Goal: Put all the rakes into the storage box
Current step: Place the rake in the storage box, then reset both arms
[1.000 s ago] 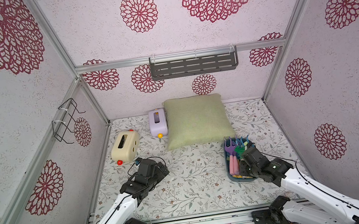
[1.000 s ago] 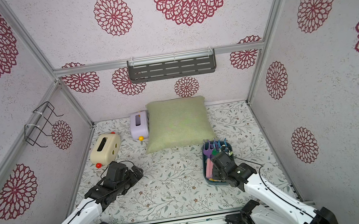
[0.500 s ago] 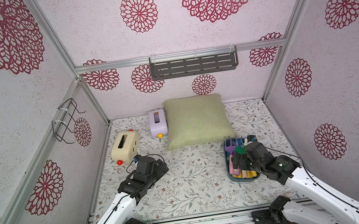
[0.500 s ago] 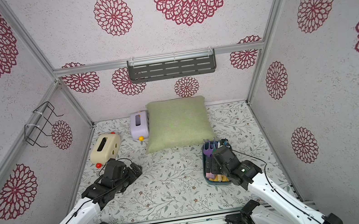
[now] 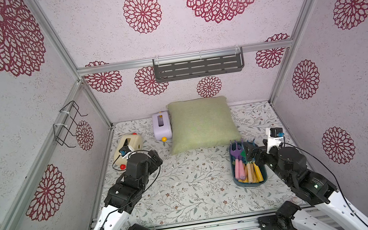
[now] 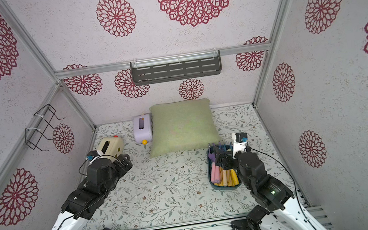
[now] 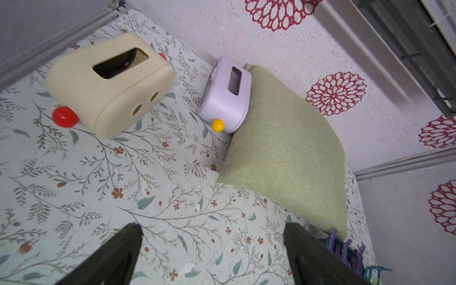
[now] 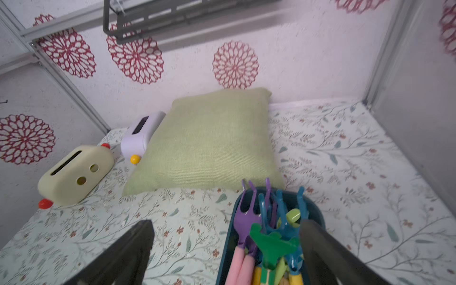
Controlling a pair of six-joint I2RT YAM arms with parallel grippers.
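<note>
A green cushion (image 5: 201,123) lies by the tabletop's back edge. The storage box (image 5: 247,184) sits before it, near the right edge. The left gripper (image 7: 212,229) and right gripper (image 8: 227,227) are spread wide. The rake (image 8: 274,243), apparently the green one, lies inside the box.

The shallow, dark teal storage box (image 5: 249,183) sits on the right of the worktop (image 5: 188,188). The green-headed, yellow-handled rake (image 8: 272,244) lies inside, head pointing far.

A: What's mid-frame?
B: A green pillow (image 5: 201,123), with a lilac toaster-shaped box (image 5: 162,126) touching its left edge.
A: Further left?
B: A cream box (image 5: 128,146), tilted. A grey shelf (image 5: 198,66) hangs above, on the back wall.
</note>
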